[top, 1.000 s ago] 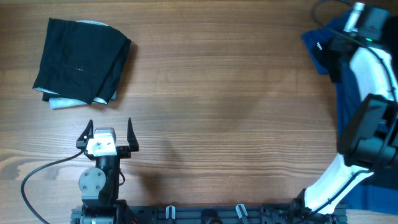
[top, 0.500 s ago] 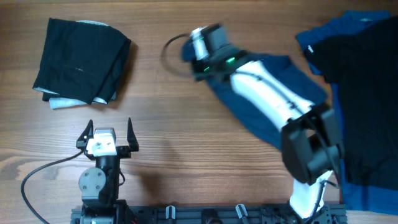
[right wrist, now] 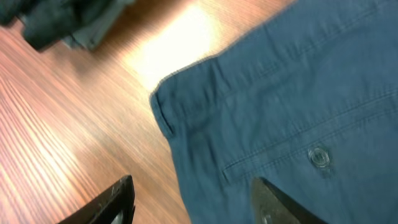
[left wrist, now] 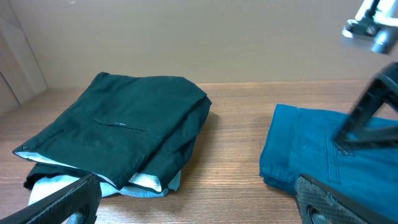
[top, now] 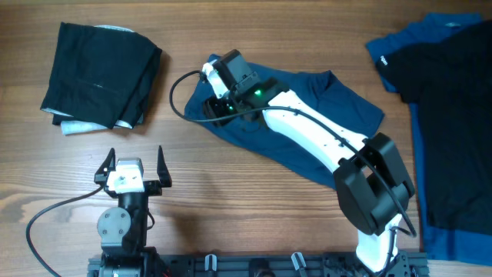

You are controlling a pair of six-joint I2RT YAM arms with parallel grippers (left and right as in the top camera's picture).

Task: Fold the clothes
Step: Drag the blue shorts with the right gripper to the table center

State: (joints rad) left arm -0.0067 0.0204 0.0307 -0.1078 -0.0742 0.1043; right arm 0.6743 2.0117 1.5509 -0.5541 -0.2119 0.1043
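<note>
The navy garment [top: 350, 108] lies loose and rumpled on the wooden worktop [top: 254, 223], just toward 3 o'clock from the middle in the overhead view. Its long axis runs roughly from 10 o'clock to 4 o'clock, and the right arm crosses over much of it. Its 10 o'clock end sits under the right gripper [top: 217, 101]. The right wrist view shows that end closely: a stitched, hemmed corner pointing toward the bare wood, a pocket seam and a small pale button [right wrist: 319, 155] beside it. The right gripper's [right wrist: 196, 205] jaws stand apart above the cloth with nothing clamped between them. A black cable [top: 181, 100] loops above the wood just toward 9 o'clock from the gripper.

At 10 o'clock on the worktop lies a folded black garment [top: 100, 69], a neat, roughly square packet. A pale cloth [top: 77, 128] peeks out at its lower edge. The left wrist view shows the same packet [left wrist: 124, 124] well apart from the navy garment's [left wrist: 323, 155] near end, with bare wood between them.

At the 3 o'clock edge a black garment [top: 453, 115] lies spread on top of a brighter blue garment [top: 392, 58], whose blue shows around it.

The left gripper [top: 136, 158] sits at 8 o'clock, well above bare wood, with its jaws spread wide and holding nothing.
</note>
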